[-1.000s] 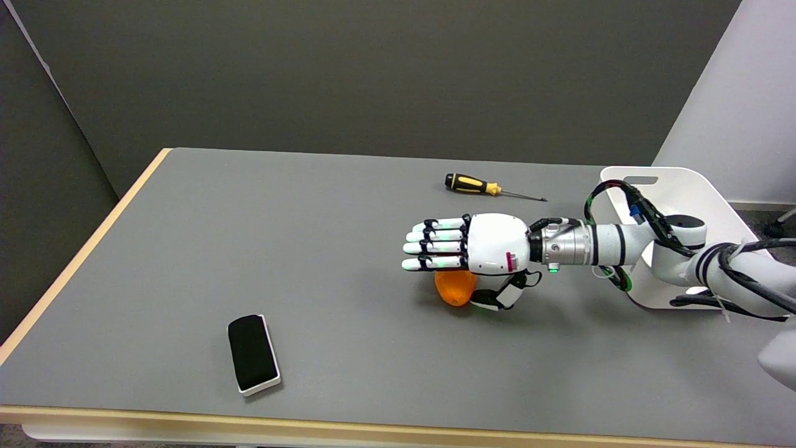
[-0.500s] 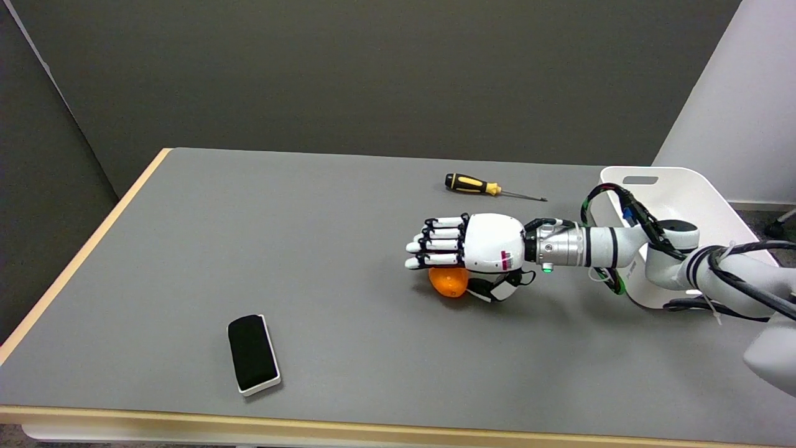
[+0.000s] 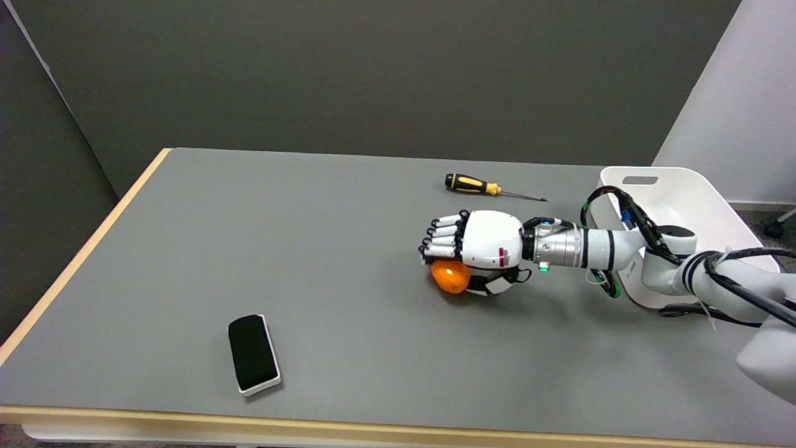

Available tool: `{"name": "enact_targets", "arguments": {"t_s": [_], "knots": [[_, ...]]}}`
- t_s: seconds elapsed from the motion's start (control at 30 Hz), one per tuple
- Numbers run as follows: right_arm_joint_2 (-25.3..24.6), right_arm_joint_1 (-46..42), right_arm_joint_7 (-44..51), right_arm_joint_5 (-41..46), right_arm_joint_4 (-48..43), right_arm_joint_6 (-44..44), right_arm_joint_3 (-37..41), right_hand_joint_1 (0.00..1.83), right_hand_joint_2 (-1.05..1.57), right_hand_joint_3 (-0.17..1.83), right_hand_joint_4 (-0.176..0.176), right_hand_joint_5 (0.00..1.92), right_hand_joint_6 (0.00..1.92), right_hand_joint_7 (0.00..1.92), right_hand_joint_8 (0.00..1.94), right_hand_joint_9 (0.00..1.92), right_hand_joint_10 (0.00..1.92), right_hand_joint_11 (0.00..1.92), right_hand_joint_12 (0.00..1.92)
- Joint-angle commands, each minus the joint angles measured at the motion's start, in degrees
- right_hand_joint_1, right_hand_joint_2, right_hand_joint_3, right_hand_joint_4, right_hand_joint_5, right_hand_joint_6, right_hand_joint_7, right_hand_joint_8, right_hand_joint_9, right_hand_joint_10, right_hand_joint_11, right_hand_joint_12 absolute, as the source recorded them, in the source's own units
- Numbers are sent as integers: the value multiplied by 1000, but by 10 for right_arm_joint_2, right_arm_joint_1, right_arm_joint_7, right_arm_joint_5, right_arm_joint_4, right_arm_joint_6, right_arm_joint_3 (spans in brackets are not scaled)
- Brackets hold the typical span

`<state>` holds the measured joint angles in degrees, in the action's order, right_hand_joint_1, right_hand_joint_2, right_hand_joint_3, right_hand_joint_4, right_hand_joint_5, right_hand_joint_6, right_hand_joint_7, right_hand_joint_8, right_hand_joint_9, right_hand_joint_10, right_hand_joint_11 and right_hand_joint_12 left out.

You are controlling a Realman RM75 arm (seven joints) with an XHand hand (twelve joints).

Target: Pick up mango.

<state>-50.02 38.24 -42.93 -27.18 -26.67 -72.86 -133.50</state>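
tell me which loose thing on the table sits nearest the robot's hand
The orange mango, directly under the right hand, whose fingers curl over it. The screwdriver lies farther back; the black eraser is far off near the front edge.

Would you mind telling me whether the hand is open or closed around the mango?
Closing: the right hand lies over the mango, fingers curling down. A firm grip: cannot tell.

Single head view, set above the near edge of the table (image 3: 186, 249), looking down and across toward the dark back wall (image 3: 373, 74). Moderately far; whole tabletop framed except the near corners.
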Motion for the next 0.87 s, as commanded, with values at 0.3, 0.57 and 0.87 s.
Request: {"name": "enact_targets", "arguments": {"t_s": [0.3, 0.57, 0.87], "knots": [[41, -129, -3, 5, -171, 67, 351, 1160, 1234, 144, -139, 477, 1678, 814, 1343, 729, 1079, 680, 1368], [53, -226, 39, 73, -270, 156, 535, 1166, 1155, 285, -136, 504, 1667, 832, 1338, 699, 1184, 641, 1507], [45, -359, 122, 166, -335, 328, 660, 1170, 1151, 284, -138, 511, 1656, 840, 1328, 706, 1192, 646, 1513]]}}
